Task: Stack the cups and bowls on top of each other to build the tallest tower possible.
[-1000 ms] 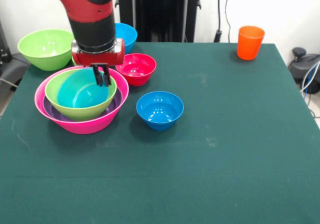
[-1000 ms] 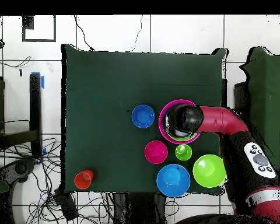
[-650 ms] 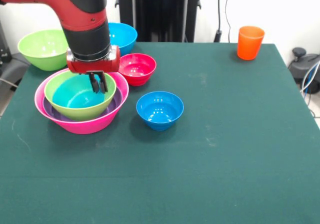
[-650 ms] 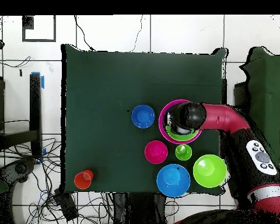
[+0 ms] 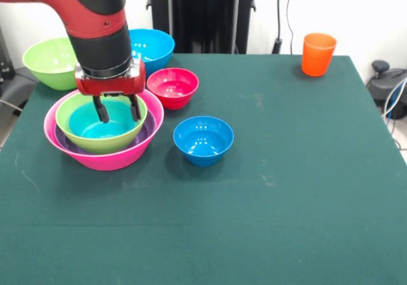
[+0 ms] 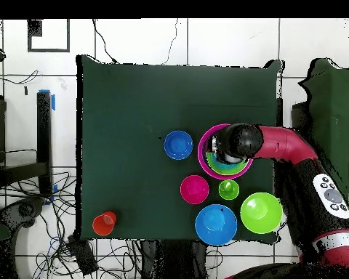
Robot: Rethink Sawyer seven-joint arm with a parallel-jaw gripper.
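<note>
I had the end effector [image 5: 117,109] hanging just over the nested stack at one side of the counter [image 5: 267,189], its two fingers spread apart and holding nothing. Under it sat the teal bowl [image 5: 95,125], inside a lime-green bowl [image 5: 102,123], inside the purple bowl [image 5: 147,127], all in the big pink bowl [image 5: 105,152]. So four bowls were nested, and I judged the job to be between placements: a free piece had to be fetched next.

The loose pieces were close by. The small red bowl [image 5: 173,86] stood just beside the pink rim, the small blue bowl [image 5: 203,139] near it toward the middle of the counter, and the large blue bowl [image 5: 150,46] and second lime-green bowl [image 5: 56,60] lay at the robot's edge. From above I could also see the short green cup [image 6: 229,189] between the red bowl and the second lime-green bowl. The orange cup [image 5: 318,53] stood alone at a far corner, well apart from everything.

My judgement was that the next move called for lifting straight up clear of the stack's rims before travelling sideways. The small red or small blue bowl looked the natural pick.

Most of the counter lay open on the orange cup's side. The crowded part was the stack's own corner, and the second lime-green bowl looked to overhang the counter's edge, so I would have gone gently there.
</note>
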